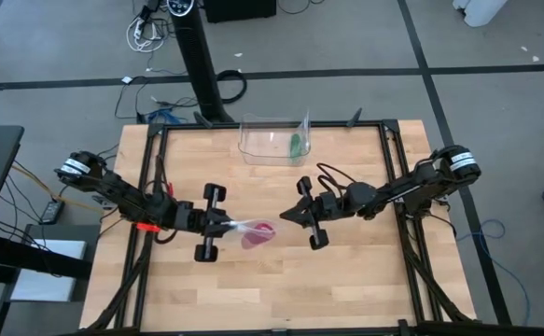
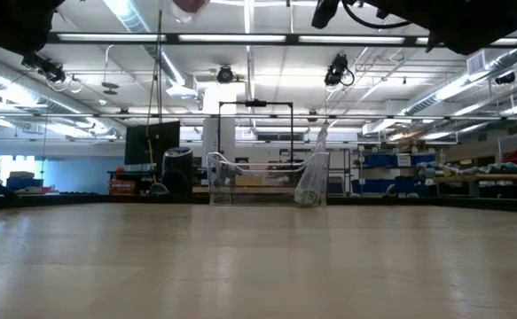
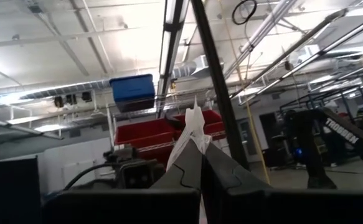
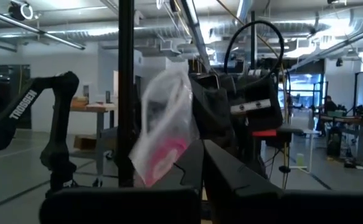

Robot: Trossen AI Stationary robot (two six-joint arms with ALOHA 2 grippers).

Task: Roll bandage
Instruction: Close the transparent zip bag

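Observation:
The bandage [image 1: 257, 235] is a small pink roll inside a clear plastic bag [image 1: 249, 228], held high above the table between the two arms. In the right wrist view the bag [image 4: 162, 118] hangs with the pink roll [image 4: 162, 158] in its lower part. My left gripper [image 1: 227, 224] is shut on the bag. My right gripper [image 1: 285, 217] is shut and empty, pointing at the bag's free end from the table's right, a little apart from it. The low view shows only the bag's lower tip [image 2: 185, 5] at its top edge. My left gripper pinches an edge of the clear bag [image 3: 193, 127] between its two shut fingers; a strip of the plastic sticks out past the fingertips. The fingers come roughly level from the table's left. The bag is lifted clear of the table, with the roll in the part beyond the fingers.
A clear plastic container [image 1: 273, 140] stands at the table's far edge, with a small green item [image 1: 295, 145] inside; it also shows in the low view [image 2: 267, 182]. The black frame rails [image 1: 150, 187] run along the table's sides. The wooden tabletop [image 1: 272, 289] lies below the bag.

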